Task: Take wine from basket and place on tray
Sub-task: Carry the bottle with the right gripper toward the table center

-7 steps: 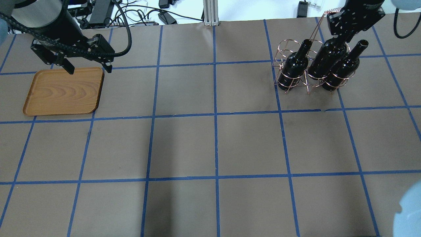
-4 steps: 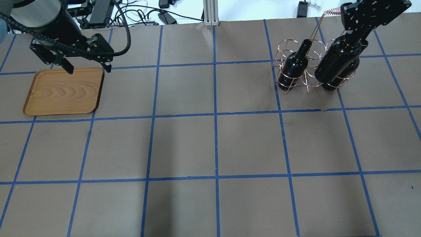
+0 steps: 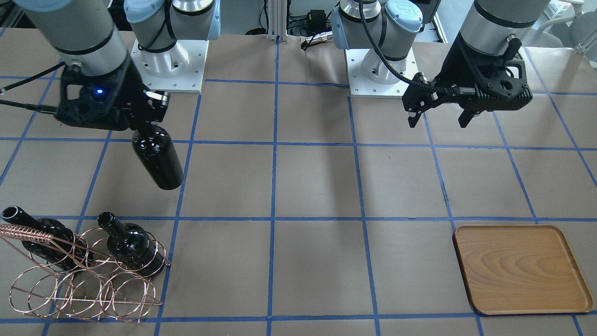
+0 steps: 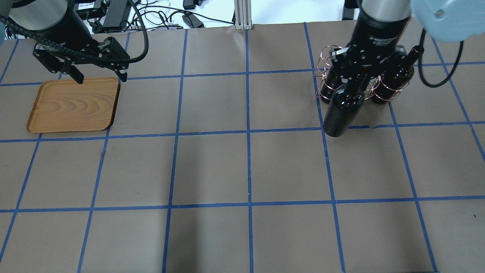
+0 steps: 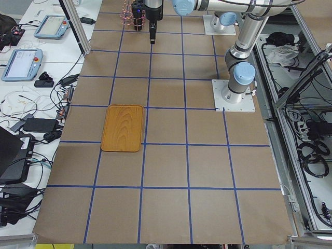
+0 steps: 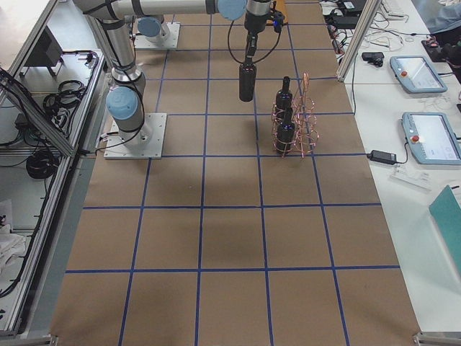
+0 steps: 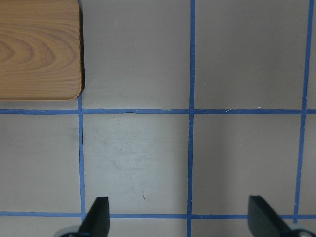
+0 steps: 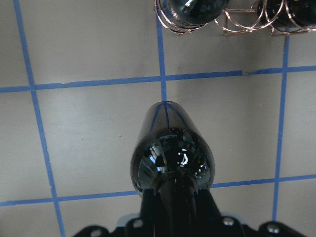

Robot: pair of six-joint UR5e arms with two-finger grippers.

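Near the basket (image 3: 84, 280), right gripper (image 3: 148, 122) clamps the wine (image 3: 158, 161) aloft; left gripper (image 3: 437, 122) gapes empty.

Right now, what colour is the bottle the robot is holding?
The wine is glossy black glass; the front-facing view shows it best.

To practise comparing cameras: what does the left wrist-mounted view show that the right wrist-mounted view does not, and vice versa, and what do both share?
Only the left wrist view: a corner of the tray, and the left gripper open, holding nothing. Only the right wrist view: the wine hanging from the right gripper, shut on its neck, and the basket with another bottle in it. Both: the brown table with blue tape lines.
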